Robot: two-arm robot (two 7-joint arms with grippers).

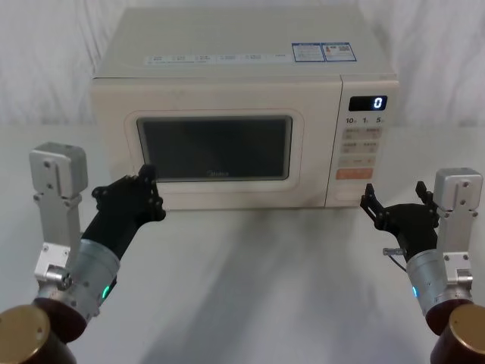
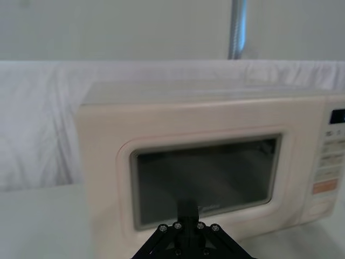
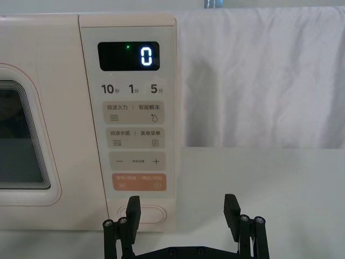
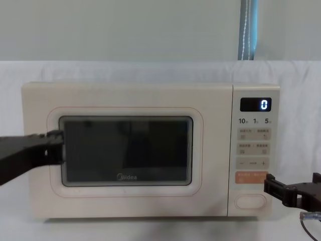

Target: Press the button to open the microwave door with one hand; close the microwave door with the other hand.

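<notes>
The worktop (image 1: 250, 288) is white and carries one appliance, backed by a white cloth (image 4: 150, 70). The microwave (image 1: 242, 45) stands square to the robot at the far middle of the worktop.

The door (image 1: 114, 144) takes up the left and centre of the microwave's front and sits flush with the body, closed. Its dark window (image 4: 125, 150) has a small grey logo on the glass near its bottom edge.

The control panel (image 1: 367, 148) is the narrow strip to the right of the door. Its display (image 4: 255, 104) is lit and reads 0. Below the display come rows of small keys, then an orange button (image 3: 139, 182).

The button (image 3: 144, 214), cream and pill-shaped, lies at the very bottom of the panel, directly under the orange one.

Left gripper (image 1: 148, 180): held at the door's lower left, its tip at the left edge of the window frame; contact cannot be confirmed. Fingers are brought together, holding nothing. A green light shows on its wrist.

Right gripper (image 3: 183, 208): held low in front of the panel's lower right corner, short of the microwave. Fingers (image 3: 133, 208) are spread apart, holding nothing. In the right wrist view, one finger overlaps the button's left end
</notes>
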